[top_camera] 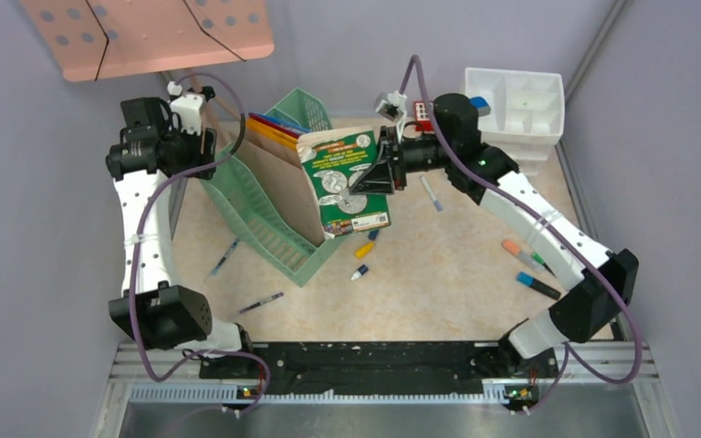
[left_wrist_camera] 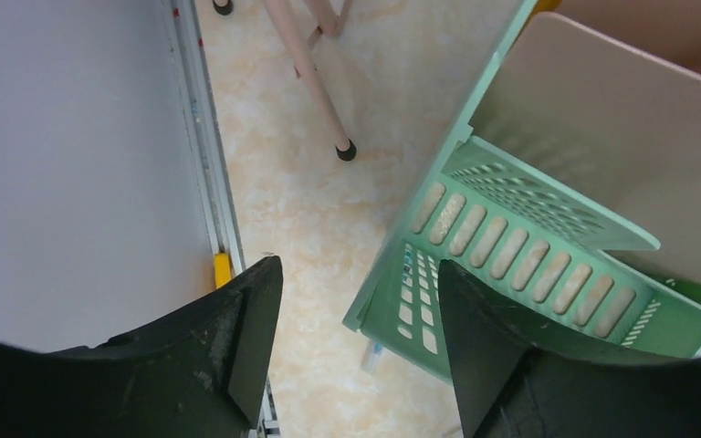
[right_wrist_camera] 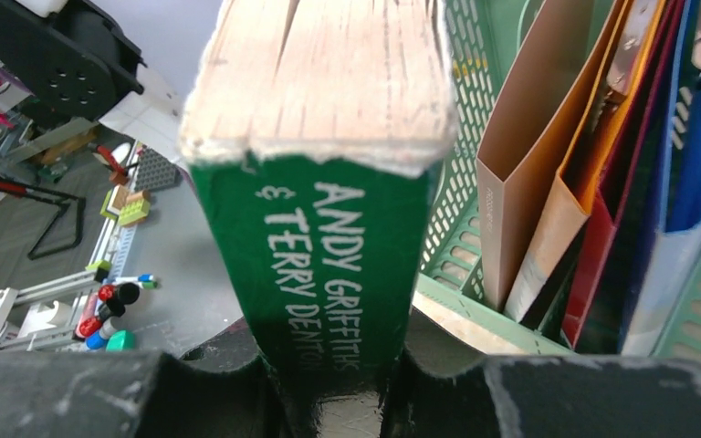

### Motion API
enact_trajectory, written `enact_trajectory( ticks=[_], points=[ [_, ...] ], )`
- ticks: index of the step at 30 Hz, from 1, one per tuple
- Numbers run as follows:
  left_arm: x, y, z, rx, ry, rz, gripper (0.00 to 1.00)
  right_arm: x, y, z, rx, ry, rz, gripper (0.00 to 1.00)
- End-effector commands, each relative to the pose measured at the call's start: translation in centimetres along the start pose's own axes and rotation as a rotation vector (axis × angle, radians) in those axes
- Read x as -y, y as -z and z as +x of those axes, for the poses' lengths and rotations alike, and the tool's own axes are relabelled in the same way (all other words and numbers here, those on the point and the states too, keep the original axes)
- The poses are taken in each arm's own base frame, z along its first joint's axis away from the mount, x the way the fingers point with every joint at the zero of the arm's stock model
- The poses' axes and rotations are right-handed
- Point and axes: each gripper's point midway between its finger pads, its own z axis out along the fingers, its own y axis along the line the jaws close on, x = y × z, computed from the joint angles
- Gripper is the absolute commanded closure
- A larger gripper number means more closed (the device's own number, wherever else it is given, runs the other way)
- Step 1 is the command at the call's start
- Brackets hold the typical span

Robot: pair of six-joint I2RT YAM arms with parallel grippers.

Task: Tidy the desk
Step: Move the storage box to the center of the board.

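Loose pens (top_camera: 261, 303) are seen lying low on the desk (top_camera: 438, 274), which fills the frame's centre. At mid-frame, a green book (top_camera: 347, 182) is clamped by the right gripper (right_wrist_camera: 329, 392). At upper left, the left gripper (left_wrist_camera: 360, 310) is held with jaws apart at a green file rack (top_camera: 256, 210).

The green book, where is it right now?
In the top view, the green book is held over the middle of the desk by the right tool, right next to the mint-green file rack.
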Motion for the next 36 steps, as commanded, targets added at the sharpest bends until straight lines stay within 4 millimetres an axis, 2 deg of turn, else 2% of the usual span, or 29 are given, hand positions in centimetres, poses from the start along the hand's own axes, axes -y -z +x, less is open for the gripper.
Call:
enact_trajectory(
  ticks=[1,8,13,15,25,30,36],
  points=[
    [0.5,-1.0,0.2,0.011,-0.065,0.054,0.35,-1.6,-2.0,-3.0,0.042,0.137,-0.027,1.00],
    [1.9,-2.3,0.4,0.012,-0.111,0.152,0.57,-1.0,-4.5,-3.2,0.019,0.141,-0.025,1.00],
    [2.8,-3.0,-0.3,0.028,-0.154,0.200,0.91,-0.3,-5.5,-3.1,0.014,0.139,-0.007,1.00],
    [3.4,-3.4,-0.8,0.032,-0.179,0.215,1.00,-0.1,-5.6,-3.0,0.012,0.136,-0.002,1.00],
    [6.2,-5.4,-4.3,0.096,-0.335,0.288,1.00,1.3,-5.2,-2.9,0.023,0.151,0.090,1.00],
    [8.8,-6.5,-5.2,0.127,-0.437,0.331,1.00,3.4,-5.3,-3.4,0.049,0.168,0.188,1.00],
    [12.2,-7.6,-7.3,0.176,-0.465,0.381,1.00,6.6,-5.5,-3.5,0.078,0.168,0.315,1.00]
  ],
)
